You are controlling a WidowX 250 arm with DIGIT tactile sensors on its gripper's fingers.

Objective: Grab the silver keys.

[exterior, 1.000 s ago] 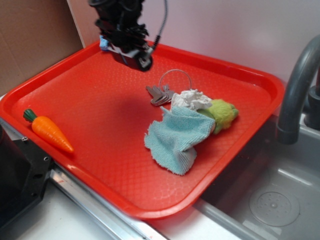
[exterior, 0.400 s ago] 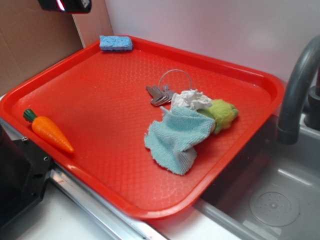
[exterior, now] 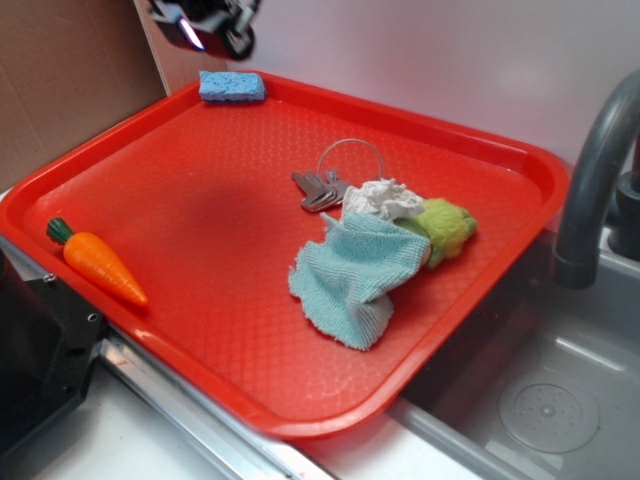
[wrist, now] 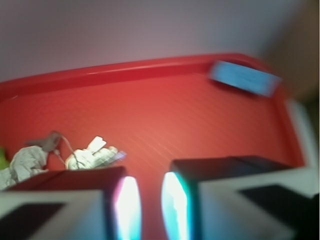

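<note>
The silver keys [exterior: 320, 190] lie flat on the red tray [exterior: 200, 190], their wire ring [exterior: 351, 157] behind them, touching a white crumpled wad [exterior: 383, 198]. My gripper [exterior: 205, 22] is high above the tray's far left corner, far from the keys, blurred and partly cut off by the frame's top. In the wrist view the gripper [wrist: 150, 205] has its jaws nearly together, a narrow gap with nothing in it. The keys [wrist: 95, 156] show bright and blurred at the left of that view.
A blue sponge [exterior: 232, 86] lies at the tray's far left corner. A toy carrot [exterior: 100, 265] lies at the near left. A light blue cloth [exterior: 350, 280] and a green soft thing [exterior: 445, 228] sit right of the keys. A grey faucet [exterior: 595, 180] and sink [exterior: 540, 400] are at the right.
My gripper rose from over the tray's far left part, partly left the exterior view, and now shows at the top left. Nothing on the tray has moved.
</note>
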